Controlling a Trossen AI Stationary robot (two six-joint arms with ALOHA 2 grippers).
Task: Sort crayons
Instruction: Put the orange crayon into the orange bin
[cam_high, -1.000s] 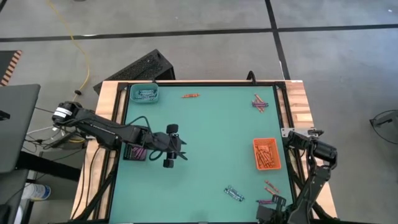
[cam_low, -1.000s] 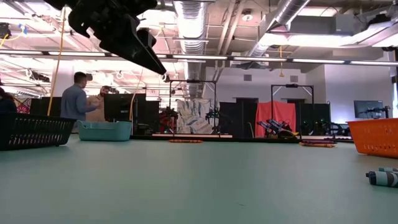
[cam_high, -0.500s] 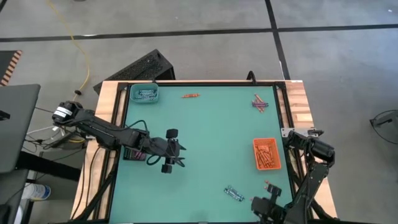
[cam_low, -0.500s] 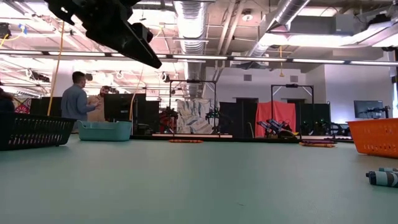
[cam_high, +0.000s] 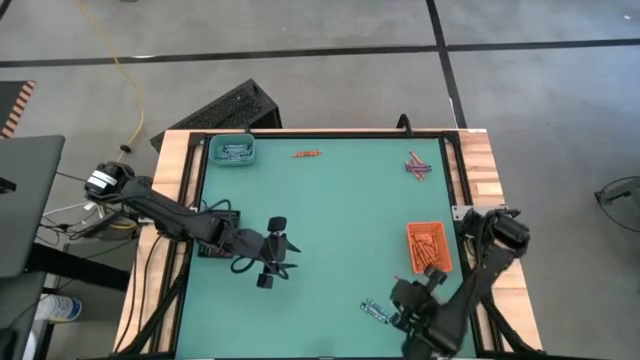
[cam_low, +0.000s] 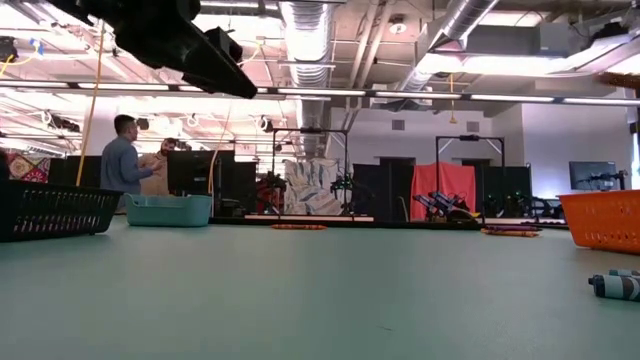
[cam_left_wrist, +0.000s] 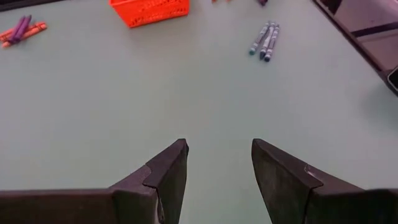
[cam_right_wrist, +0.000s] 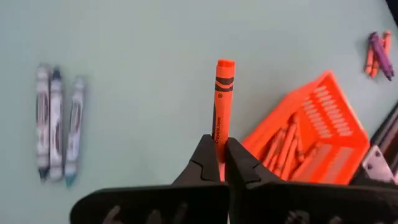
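The right gripper (cam_right_wrist: 216, 163), shut tight on one orange wax crayon (cam_right_wrist: 221, 99), hangs over the green table (cam_high: 330, 215) near its front right corner, just beside the orange plastic tray (cam_high: 429, 247) by the right edge. To do this well, it should centre over the tray, drop low, then let go so the stick lies flat among the others. The left gripper (cam_left_wrist: 217, 163) hovers part open and empty towards the left edge, near the black tray (cam_high: 214, 247).

Loose ones: three blue-grey crayons (cam_right_wrist: 57, 122) near the front edge, one orange pair (cam_high: 306, 154) by the back edge, a purple-and-orange cluster (cam_high: 417, 165) at the back right corner. The teal tray (cam_high: 231, 151) sits at the back left corner.
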